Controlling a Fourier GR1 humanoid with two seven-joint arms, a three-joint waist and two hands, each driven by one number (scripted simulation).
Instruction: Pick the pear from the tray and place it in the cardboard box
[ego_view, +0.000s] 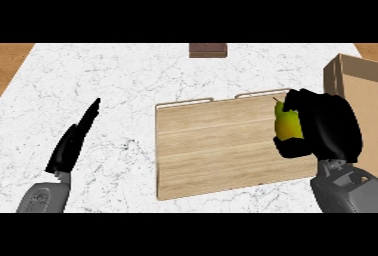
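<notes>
The right robot hand (325, 127) curls around the pear (287, 122); carried low, it could strike the cardboard box (353, 80) wall just beyond its back. The left robot hand (74, 142) rests straight-fingered.

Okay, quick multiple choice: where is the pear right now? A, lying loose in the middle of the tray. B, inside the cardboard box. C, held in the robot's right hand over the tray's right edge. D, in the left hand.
C: the right hand is curled round the yellow-green pear above the right edge of the wooden tray, short of the cardboard box.
</notes>
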